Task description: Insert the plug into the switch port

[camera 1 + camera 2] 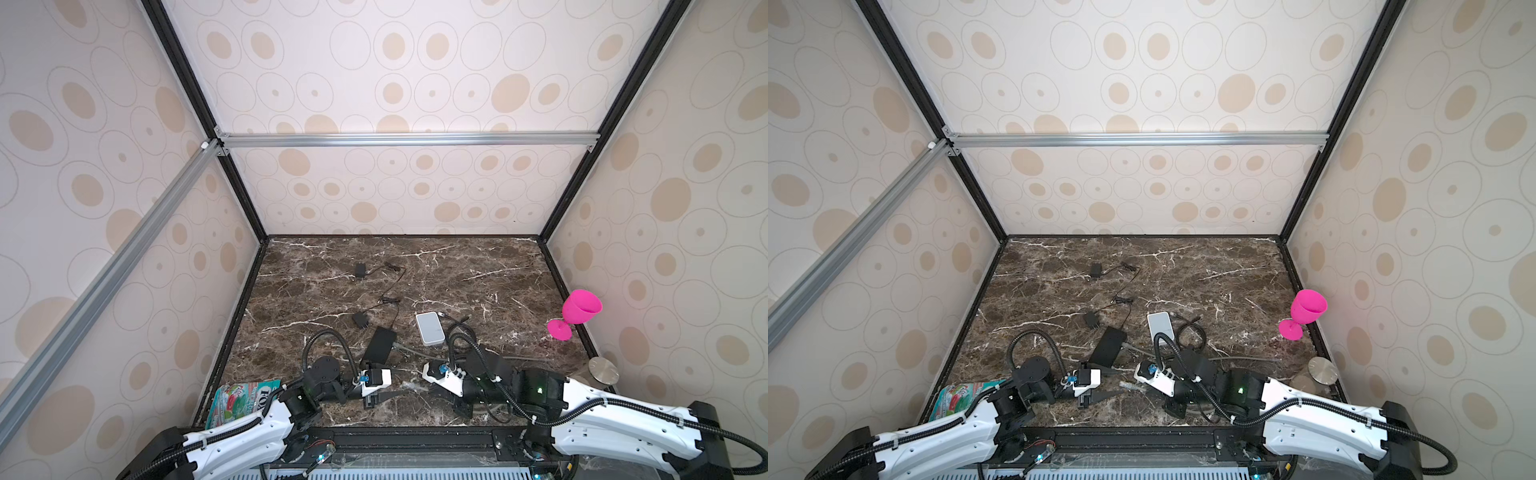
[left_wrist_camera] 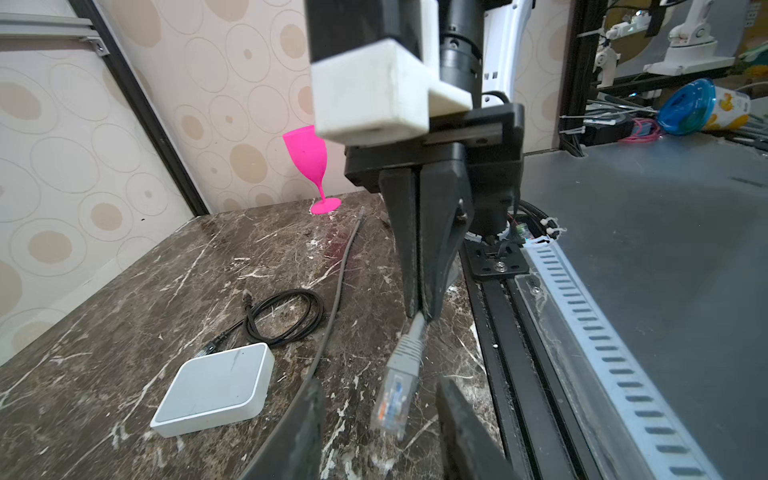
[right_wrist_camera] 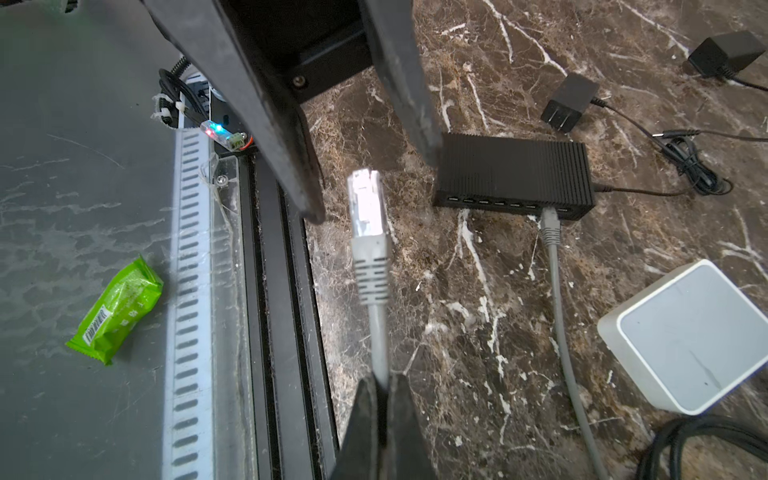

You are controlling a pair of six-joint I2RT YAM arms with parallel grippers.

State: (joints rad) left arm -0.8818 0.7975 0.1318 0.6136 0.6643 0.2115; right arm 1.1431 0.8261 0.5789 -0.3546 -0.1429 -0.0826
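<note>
A grey cable ends in a clear plug [image 3: 365, 203], held a little above the marble table near its front edge. My right gripper [image 3: 382, 380] is shut on the cable just behind the plug's grey boot. My left gripper [image 2: 384, 419] is open, its two fingers on either side of the plug [image 2: 392, 401] with a gap on each side. The black switch [image 3: 513, 174] lies beyond the plug, its row of ports facing the plug. In both top views the switch [image 1: 379, 345] [image 1: 1108, 346] sits just behind the two grippers. Another grey cable [image 3: 549, 224] sits in a port near one end.
A white box [image 1: 430, 328] lies to the right of the switch beside a coiled black cable [image 2: 286, 316]. Two black adapters [image 1: 360, 320] [image 1: 360, 270] lie further back. A pink goblet [image 1: 579, 309] and a metal disc [image 1: 603, 371] stand at the right edge, a snack packet [image 1: 237, 401] at front left.
</note>
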